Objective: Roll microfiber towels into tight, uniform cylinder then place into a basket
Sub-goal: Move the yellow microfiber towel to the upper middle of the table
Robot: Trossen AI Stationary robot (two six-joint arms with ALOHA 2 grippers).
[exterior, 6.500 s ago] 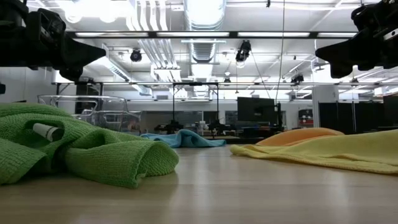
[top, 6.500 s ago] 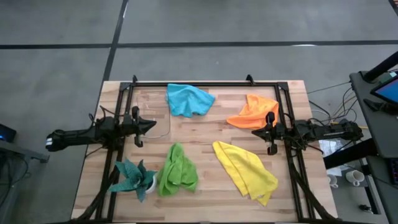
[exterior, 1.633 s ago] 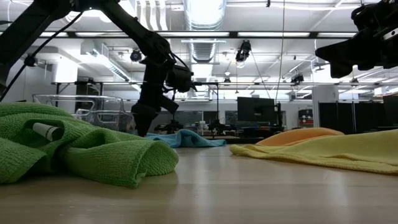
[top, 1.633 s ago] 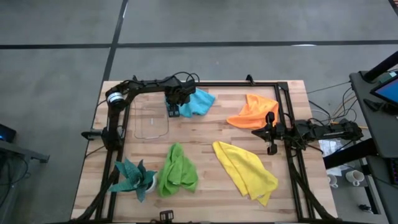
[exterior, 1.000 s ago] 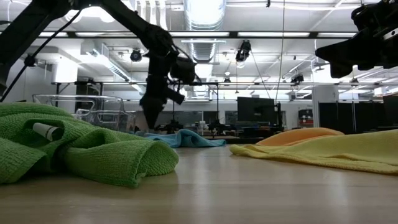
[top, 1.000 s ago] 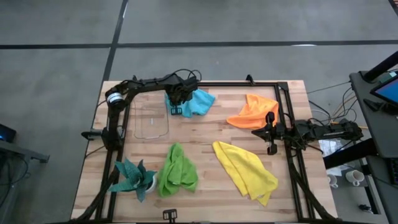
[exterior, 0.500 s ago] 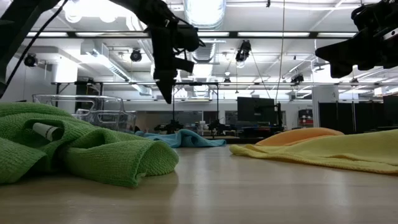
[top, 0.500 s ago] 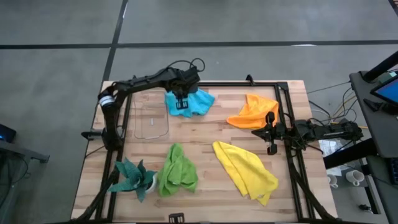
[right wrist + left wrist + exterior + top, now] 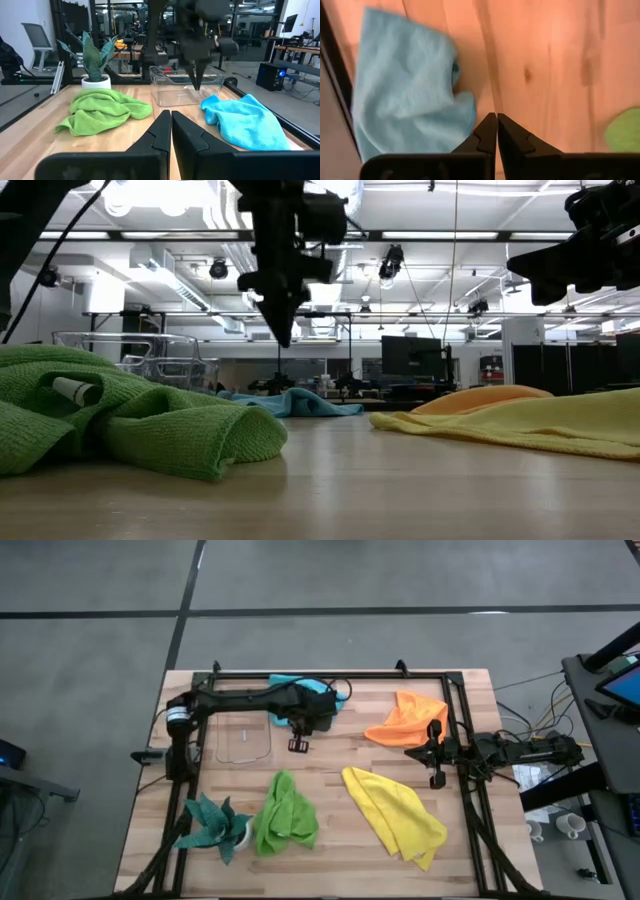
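High view has the left arm stretched across the far side of the table [image 9: 330, 775], its left end effector [image 9: 298, 744] hanging over bare wood just this side of the blue towel [image 9: 310, 687], fingers pressed together and holding nothing. Left wrist view backs that up: the two dark fingers [image 9: 490, 134] meet in a closed point above the wood, with the blue towel lying flat beside them, not touching.

The clear basket [image 9: 243, 740] sits just left of that end effector, near the far left corner of the table, with nothing I can make out inside it. Orange towel [image 9: 408, 718] is crumpled at the far right, the yellow towel [image 9: 396, 813] is spread out near right, and the green towel [image 9: 285, 815] is bunched up near left beside the teal plant [image 9: 215, 826] in its white pot. All four are loose, none rolled.

Right end effector [image 9: 432, 753] is parked at the right side of the table next to the orange towel, fingers together too, empty.
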